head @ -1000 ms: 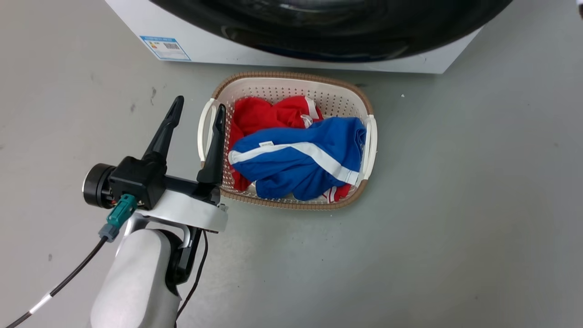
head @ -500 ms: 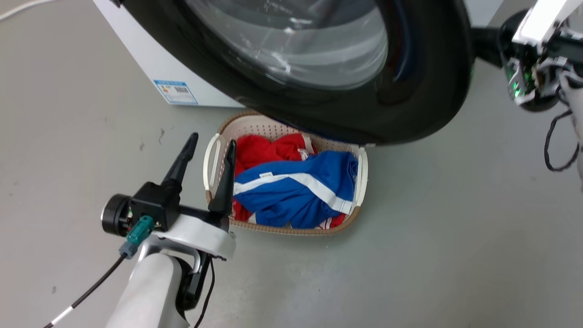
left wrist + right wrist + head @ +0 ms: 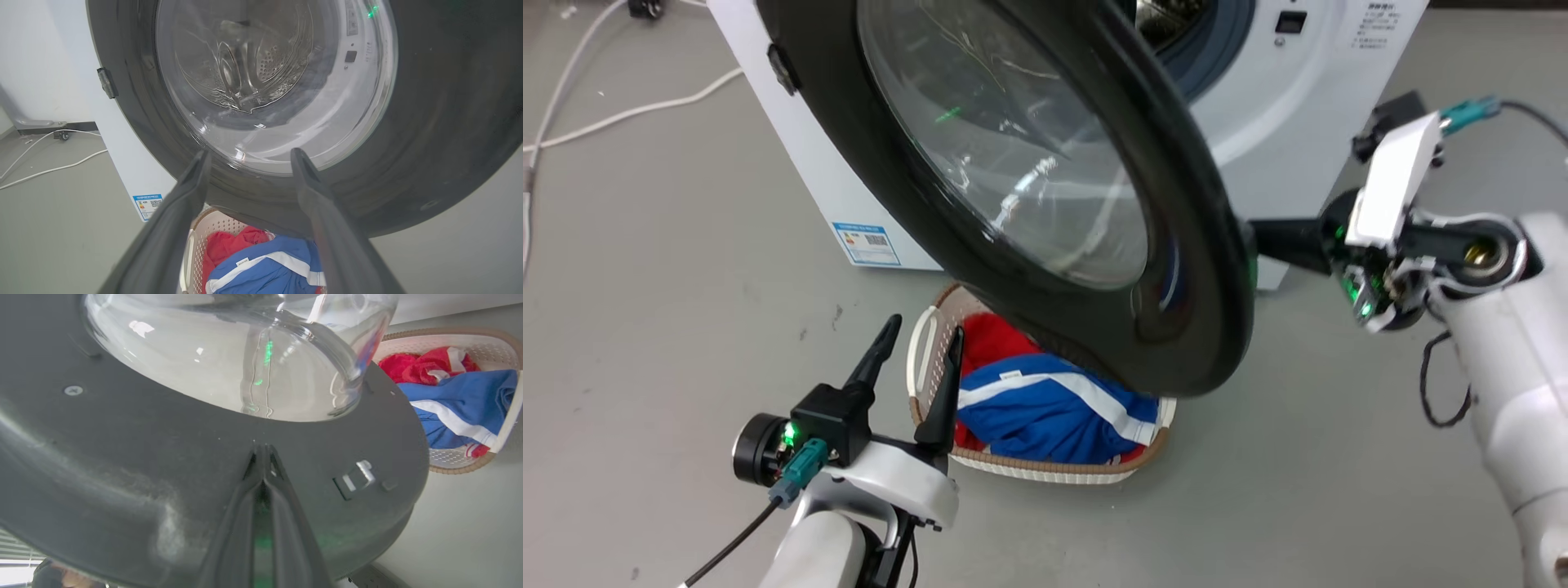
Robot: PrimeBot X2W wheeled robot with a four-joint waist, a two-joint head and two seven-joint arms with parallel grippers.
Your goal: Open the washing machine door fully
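The left gripper (image 3: 925, 328) is held low at the near left, fingers spread wide with nothing between them. Its place beside the basket (image 3: 1054, 471) has shifted a little over the last second. The upward shift of the head view is put down to the camera, not to the things.

The door (image 3: 1013, 180) is found swung out from the washer (image 3: 1282, 90), hinged at the left, with its free edge over the basket. In the picture of a second ago it lies across the washer front, and half a second ago it stands partly out. The drum opening (image 3: 1188, 24) is now exposed at the far right.

The right gripper (image 3: 261, 451) is set behind the door's free edge. Its fingers are pressed together with nothing held, and the tips are apparently against the inner face beside the latch (image 3: 355, 479). The door is judged about half open, so a further push leftward is required.
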